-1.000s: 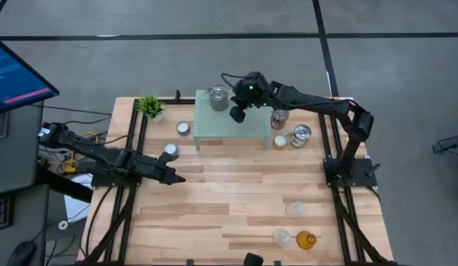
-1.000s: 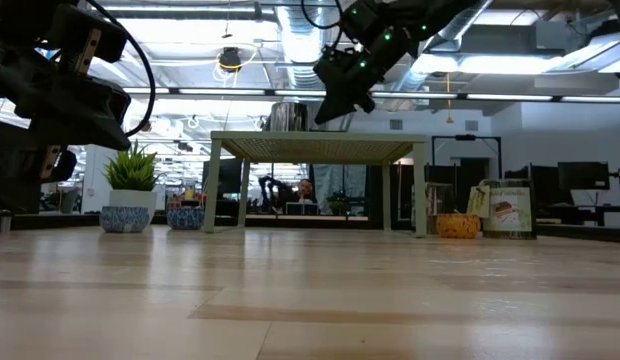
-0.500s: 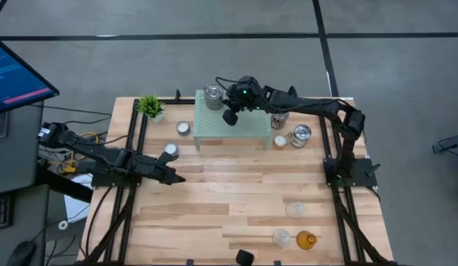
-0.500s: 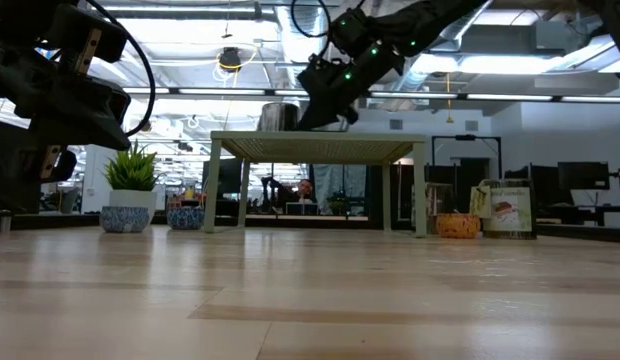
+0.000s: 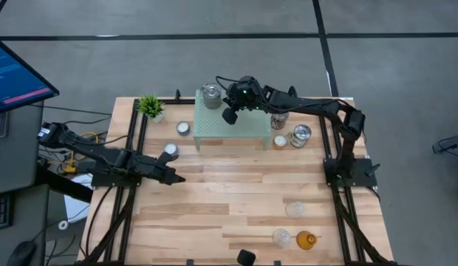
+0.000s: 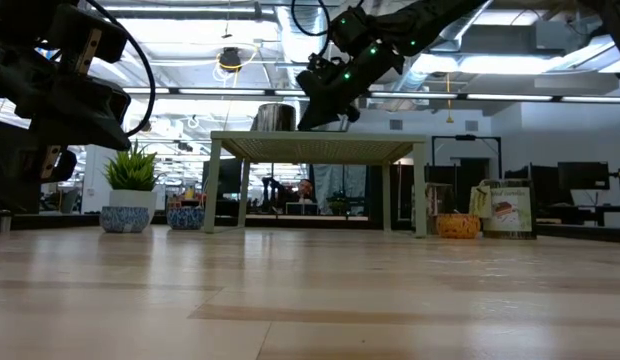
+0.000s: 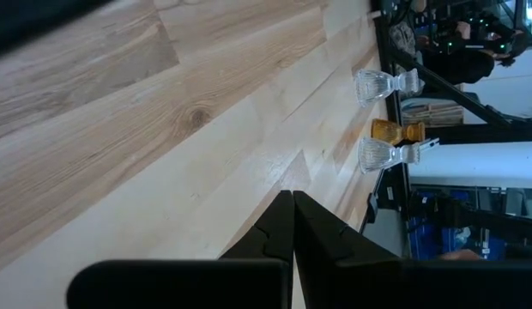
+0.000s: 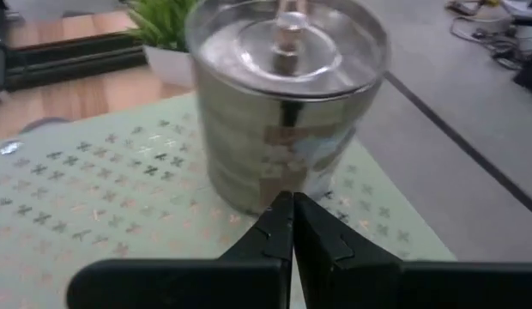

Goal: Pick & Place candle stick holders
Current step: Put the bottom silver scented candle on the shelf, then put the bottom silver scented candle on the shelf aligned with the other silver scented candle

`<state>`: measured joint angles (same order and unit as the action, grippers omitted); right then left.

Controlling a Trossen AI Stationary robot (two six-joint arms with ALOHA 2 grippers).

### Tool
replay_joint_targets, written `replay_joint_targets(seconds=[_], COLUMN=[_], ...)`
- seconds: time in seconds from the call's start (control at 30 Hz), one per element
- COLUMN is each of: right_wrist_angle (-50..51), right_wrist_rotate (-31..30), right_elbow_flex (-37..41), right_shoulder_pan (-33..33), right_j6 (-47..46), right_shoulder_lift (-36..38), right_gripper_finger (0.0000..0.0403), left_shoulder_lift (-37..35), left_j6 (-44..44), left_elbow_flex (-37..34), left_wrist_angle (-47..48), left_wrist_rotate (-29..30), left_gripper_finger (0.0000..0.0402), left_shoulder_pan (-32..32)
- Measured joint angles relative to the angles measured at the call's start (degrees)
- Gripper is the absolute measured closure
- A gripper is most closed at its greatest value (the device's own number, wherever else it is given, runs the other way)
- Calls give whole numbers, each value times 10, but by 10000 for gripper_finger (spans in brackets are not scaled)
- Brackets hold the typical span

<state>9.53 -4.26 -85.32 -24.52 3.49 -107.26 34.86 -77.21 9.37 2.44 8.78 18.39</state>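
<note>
Silvery jar (image 5: 212,94) upright on far-left corner of green mesh stand (image 5: 247,127). Right gripper (image 5: 230,116) over stand, just right of jar, fingers pressed together, tips at jar's side, contact unclear. Two more silvery jars (image 5: 301,134) right of stand; clear cups (image 5: 295,210) and amber cup (image 5: 306,239) near-right. Left gripper (image 5: 177,178) low at left, fingers pressed together, empty.

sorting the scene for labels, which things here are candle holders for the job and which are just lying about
Job things:
- silvery jar on the stand
- two silvery jars right of the stand
- orange tealight cup
- two white tealight cups
- two clear glass cups
- amber cup

Lying about:
- green potted plant
- pale green mesh stand
</note>
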Motion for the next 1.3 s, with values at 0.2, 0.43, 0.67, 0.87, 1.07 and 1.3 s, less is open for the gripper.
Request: replay_joint_targets(seconds=[0.2, 0.43, 0.67, 0.87, 1.07, 1.3], right_wrist_angle=[-35, -62, 15, 124, 297, 599], right_wrist_rotate=[-1, 27, 26, -7, -66, -137], right_elbow_flex=[0, -24, -74, -79, -79, -78], right_shoulder_pan=[-3, -5, 6, 2, 6, 8], right_j6=[1, -14, -5, 2, 10, -91], right_shoulder_lift=[-2, -44, -60, -6, 108, 206], right_gripper_finger=[403, 403, 403, 403, 403, 387], left_shoulder_lift=[0, 0, 0, 0, 0, 0], left_j6=[0, 0, -2, 3, 4, 4], left_elbow_flex=[0, 0, 0, 0, 0, 0], left_wrist_angle=[0, 0, -1, -3, -3, -4], left_wrist_rotate=[2, 5, 6, 7, 24, 49], left_gripper_finger=[400, 400, 400, 400, 399, 375], left_shoulder_pan=[0, 0, 0, 0, 0, 0])
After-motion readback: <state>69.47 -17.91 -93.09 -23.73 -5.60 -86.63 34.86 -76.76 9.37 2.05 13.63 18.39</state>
